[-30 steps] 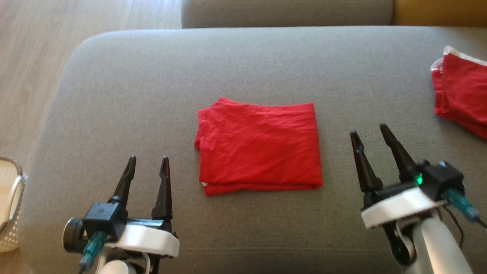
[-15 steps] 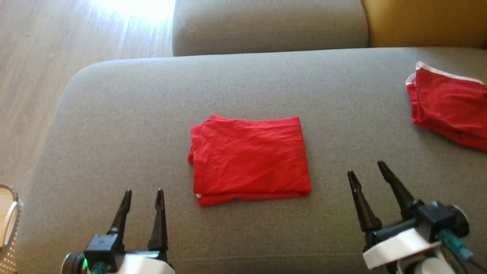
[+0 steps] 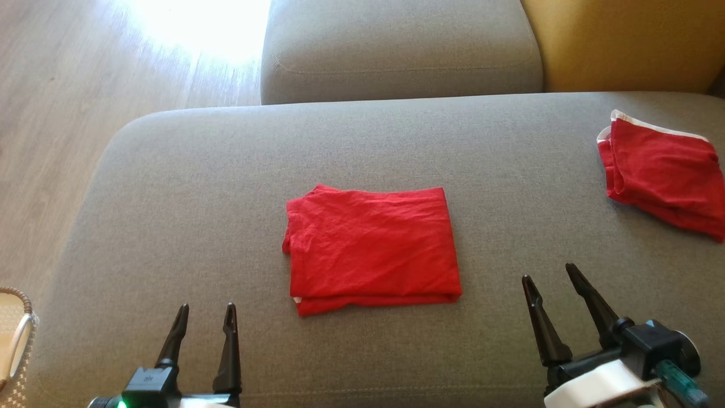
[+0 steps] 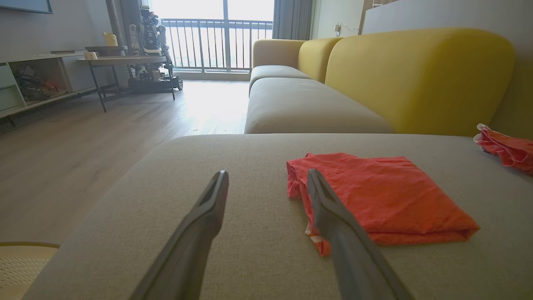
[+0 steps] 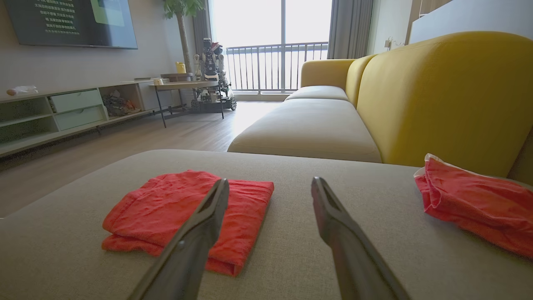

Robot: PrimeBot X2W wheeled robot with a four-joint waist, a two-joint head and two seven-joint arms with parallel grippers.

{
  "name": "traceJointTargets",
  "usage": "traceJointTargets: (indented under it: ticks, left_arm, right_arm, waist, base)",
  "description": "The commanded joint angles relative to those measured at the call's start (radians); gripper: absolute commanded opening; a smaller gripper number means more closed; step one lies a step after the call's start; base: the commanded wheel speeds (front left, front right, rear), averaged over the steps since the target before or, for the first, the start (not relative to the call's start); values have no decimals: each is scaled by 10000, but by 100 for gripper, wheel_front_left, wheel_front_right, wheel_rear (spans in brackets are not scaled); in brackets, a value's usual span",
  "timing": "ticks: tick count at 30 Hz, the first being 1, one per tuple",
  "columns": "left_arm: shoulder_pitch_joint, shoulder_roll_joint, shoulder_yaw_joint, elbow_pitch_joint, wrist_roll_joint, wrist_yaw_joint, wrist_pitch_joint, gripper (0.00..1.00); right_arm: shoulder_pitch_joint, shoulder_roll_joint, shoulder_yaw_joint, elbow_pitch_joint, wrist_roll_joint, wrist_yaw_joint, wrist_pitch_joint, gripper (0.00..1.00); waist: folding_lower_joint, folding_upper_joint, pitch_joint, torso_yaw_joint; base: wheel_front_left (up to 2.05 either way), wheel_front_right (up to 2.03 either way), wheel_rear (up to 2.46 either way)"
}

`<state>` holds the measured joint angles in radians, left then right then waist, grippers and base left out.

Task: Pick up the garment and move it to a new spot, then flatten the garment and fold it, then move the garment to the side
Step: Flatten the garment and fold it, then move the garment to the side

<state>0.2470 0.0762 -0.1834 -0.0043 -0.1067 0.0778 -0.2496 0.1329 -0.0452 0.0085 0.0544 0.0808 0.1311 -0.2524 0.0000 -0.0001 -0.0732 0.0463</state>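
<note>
The grey sofa seat [image 3: 170,187] spreads across most of the head view, with wooden floor [image 3: 56,124] beyond its left end and a yellow backrest [image 3: 617,45] at the far right. At the middle of the seat lies the folded red garment [image 3: 371,249], a tidy rectangle of several layers, its stacked edges showing along the near and left sides. A second red garment [image 3: 662,170], loosely folded, sits well apart at the right end, near the backrest. The left gripper [image 3: 207,306] and the right gripper [image 3: 548,272] hover at the near edge of the seat, one on each side of the garment and apart from it; both have their fingers spread wide with nothing between them. A pale basket [image 3: 14,340] peeps in at the lower left corner.

Judging by the neat fold, flattening and folding look finished; the step in hand is the last one, shifting the garment to the side. The next move would call for a gripper to come in at the stacked near edge, slip a finger beneath the whole pile and close on all layers together, so the fold does not fall open when lifted.
</note>
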Motion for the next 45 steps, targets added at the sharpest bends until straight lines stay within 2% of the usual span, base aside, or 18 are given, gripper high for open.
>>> traceJointTargets:
  ticks: [1,17,23,28,37,38,45]
  left_arm:
    - [-306,-116,375,-350,82,-45,-122,100]
    - [-187,-246,457,-349,296,-132,-122,100]
    - [-289,-255,346,-354,329,-143,-122,100]
    - [-403,-257,134,-361,226,-93,-122,100]
    - [-678,-259,-387,-250,170,-166,-122,100]
    - [-678,-259,-387,-250,170,-166,-122,100]
    - [-997,-259,-566,-177,-33,-94,-122,100]
  right_arm:
    - [-225,-51,194,-328,75,-4,-93,100]
    - [-136,-51,321,-244,81,-4,-93,100]
    - [-457,-51,468,285,154,-4,-93,100]
    - [-1338,-51,601,1822,998,-4,-93,100]
    - [-3992,-51,918,6053,4372,-4,-93,100]
    - [-3992,-51,918,6053,4372,-4,-93,100]
    - [-5565,-51,1111,8254,6244,-4,221,100]
  waist:
    - [0,1,-12,-5]
    - [0,1,1,170]
    - [0,1,118,412]
    - [0,1,323,748]
    - [0,1,892,1523]
    - [0,1,892,1523]
    - [0,1,1384,1982]
  base:
    - [0,0,0]
    - [0,0,0]
    - [0,0,0]
    - [0,0,0]
    - [0,0,0]
    - [0,0,0]
    - [0,0,0]
